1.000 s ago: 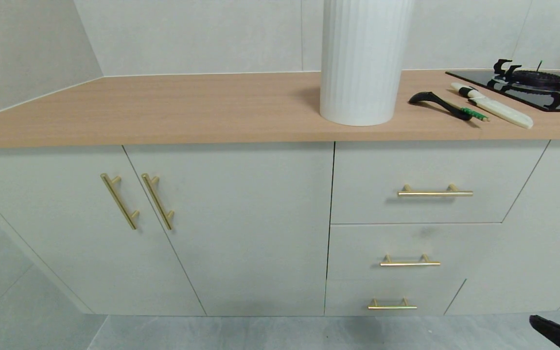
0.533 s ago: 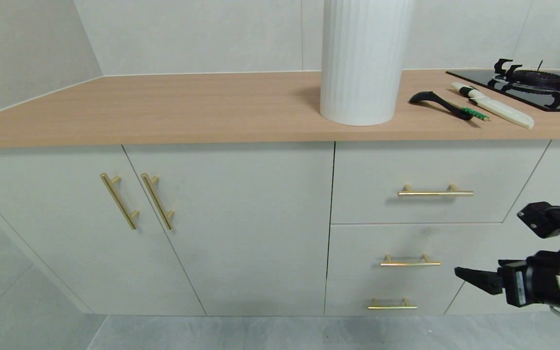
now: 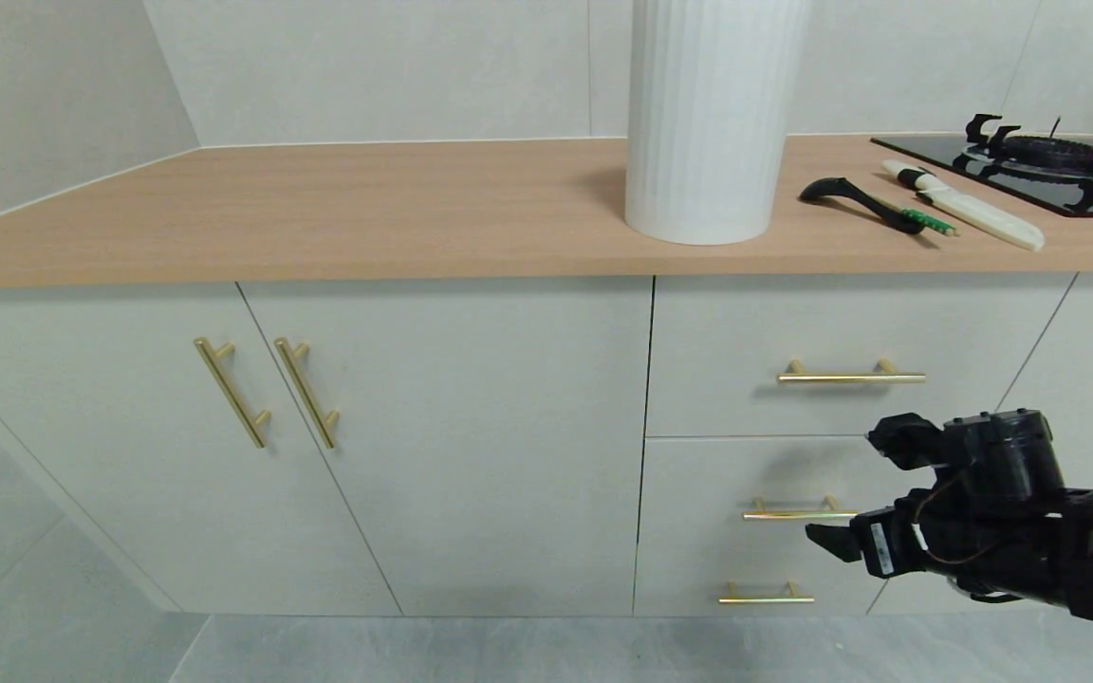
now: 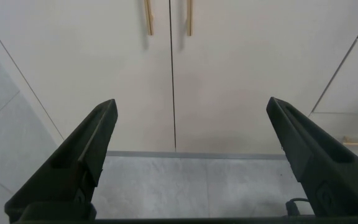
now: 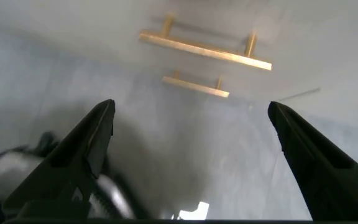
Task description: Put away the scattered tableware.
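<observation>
In the head view, your white canister (image 3: 706,123) was cut off at its top; ladle (image 3: 855,198) and knife (image 3: 969,209) lay on the wooden countertop (image 3: 366,204) near the stove (image 3: 1045,152). Your right gripper (image 3: 856,491) hung spread (before the drawers (image 3: 850,323)). Left wrist view: left gripper (image 4: 191,109) gaped toward cabinet doors (image 4: 241,68). Right wrist view: blurred drawer handles (image 5: 205,50).

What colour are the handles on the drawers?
The drawer handles are shiny gold. The head view shows them best.
</observation>
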Motion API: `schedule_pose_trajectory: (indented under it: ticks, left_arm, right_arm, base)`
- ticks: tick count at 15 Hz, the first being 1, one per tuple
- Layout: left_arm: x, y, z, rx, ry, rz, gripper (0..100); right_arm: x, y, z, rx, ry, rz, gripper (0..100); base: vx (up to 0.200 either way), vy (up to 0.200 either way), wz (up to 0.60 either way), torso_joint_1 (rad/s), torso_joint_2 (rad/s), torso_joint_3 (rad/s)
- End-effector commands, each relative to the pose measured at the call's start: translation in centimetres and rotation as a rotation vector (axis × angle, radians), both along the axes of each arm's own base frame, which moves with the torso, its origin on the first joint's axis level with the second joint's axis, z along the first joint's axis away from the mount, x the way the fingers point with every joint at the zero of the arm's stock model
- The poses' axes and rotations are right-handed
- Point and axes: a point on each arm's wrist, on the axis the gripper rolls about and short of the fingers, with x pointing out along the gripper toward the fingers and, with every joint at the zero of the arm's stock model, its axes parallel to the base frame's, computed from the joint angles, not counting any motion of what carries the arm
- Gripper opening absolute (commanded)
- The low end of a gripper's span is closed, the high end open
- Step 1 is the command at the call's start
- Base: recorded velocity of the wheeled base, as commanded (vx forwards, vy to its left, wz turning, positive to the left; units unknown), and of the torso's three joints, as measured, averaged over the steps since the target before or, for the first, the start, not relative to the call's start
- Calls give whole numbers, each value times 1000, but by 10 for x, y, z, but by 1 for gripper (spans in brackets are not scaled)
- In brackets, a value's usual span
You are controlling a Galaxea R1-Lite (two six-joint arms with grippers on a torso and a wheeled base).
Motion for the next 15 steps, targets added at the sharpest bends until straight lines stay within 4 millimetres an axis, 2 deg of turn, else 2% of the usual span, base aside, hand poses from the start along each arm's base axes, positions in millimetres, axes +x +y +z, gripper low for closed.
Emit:
schedule_pose_trajectory:
  ticks: [1,5,9,11,15]
  left_arm:
    - [0,0,0,-1,1,0,100]
    - [0,0,0,-1,1,0,100]
    - [0,0,0,-1,1,0,100]
    - [0,0,0,-1,1,0,100]
    - [0,0,0,-1,1,0,100]
  right_arm:
    - [12,1,-36,-30,40,-31,100]
    - [24,-7,-47,-21,4,-71,100]
    - [35,-5,-55,-7,-86,-100,100]
    - [44,-4,-68,8,-133,-165,100]
    - [54,-2,-82,5,-139,-176,100]
  base:
    - [0,0,0,0,0,0]
    - [0,0,0,0,0,0]
    - [0,0,0,0,0,0]
    - [0,0,0,0,0,0]
    - [0,0,0,0,0,0]
